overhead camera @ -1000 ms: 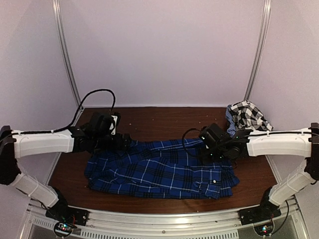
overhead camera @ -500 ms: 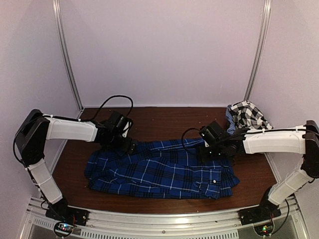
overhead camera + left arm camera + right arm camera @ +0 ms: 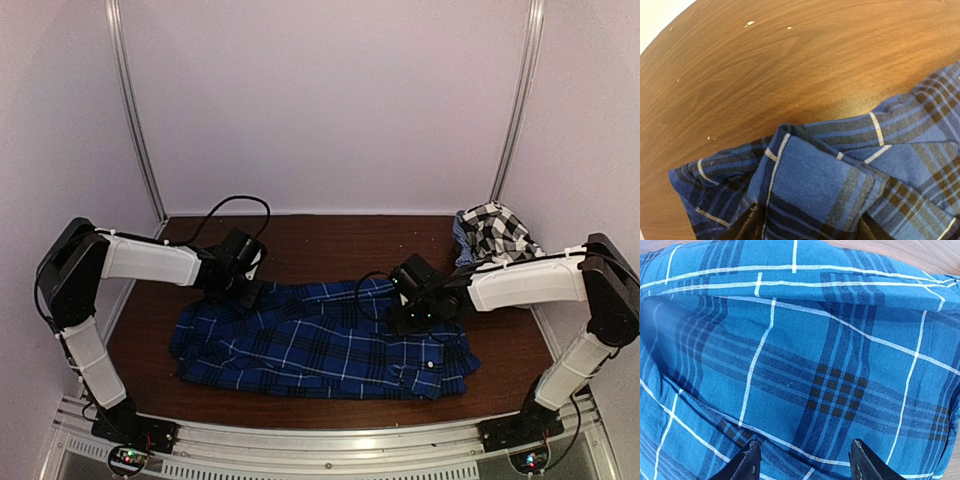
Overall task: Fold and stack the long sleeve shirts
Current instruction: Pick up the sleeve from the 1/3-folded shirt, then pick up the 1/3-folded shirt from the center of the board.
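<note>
The blue plaid long sleeve shirt lies spread across the middle of the table. The black-and-white checked shirt sits crumpled at the back right corner. My left gripper is down at the blue shirt's back left corner. In the left wrist view a raised fold of blue plaid fills the gap between its parted fingers. My right gripper hovers over the shirt's back right part. Its fingers stand apart above flat plaid cloth, gripping nothing.
Brown wooden table shows behind the shirt and in the left wrist view. White walls and two metal posts close in the back and sides. A black cable loops above the left arm.
The left arm swung inward, bringing its gripper down onto the shirt's back left corner with its jaws narrower than before. The right gripper slid a little leftward over the shirt.
</note>
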